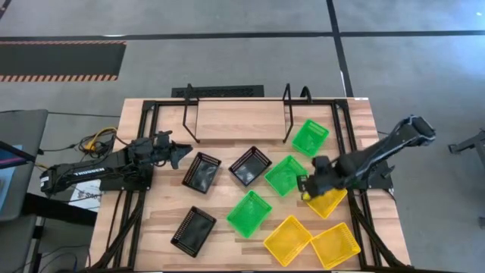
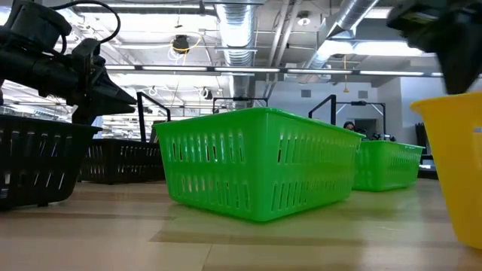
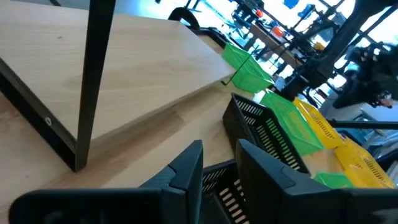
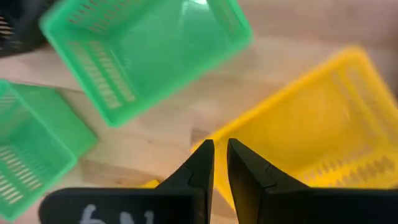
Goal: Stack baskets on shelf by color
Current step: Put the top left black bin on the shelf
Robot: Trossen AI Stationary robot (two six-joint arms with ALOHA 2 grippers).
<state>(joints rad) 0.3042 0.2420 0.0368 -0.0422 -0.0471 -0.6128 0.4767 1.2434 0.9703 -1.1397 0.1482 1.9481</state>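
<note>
My right gripper (image 1: 309,184) sits right of centre in the high view, fingers nearly together with only a thin gap, poised at the near corner of a yellow basket (image 1: 327,200). I'd not call it clamped — nothing shows between the fingers. My left gripper (image 1: 180,152) waits left of centre, fingers slightly apart and empty, just beside a black basket (image 1: 201,172).

The shelf (image 1: 239,120) stands bare at top centre. All nine baskets lie scattered on the table (image 1: 151,220) below it: greens through the middle, two more yellows at lower right, blacks to the left.

These baskets look light and thin-walled — stiff enough to lift, but the mesh should flex. I'd pinch one wall at the rim, mid-side, so it hangs level rather than swinging from a corner.
</note>
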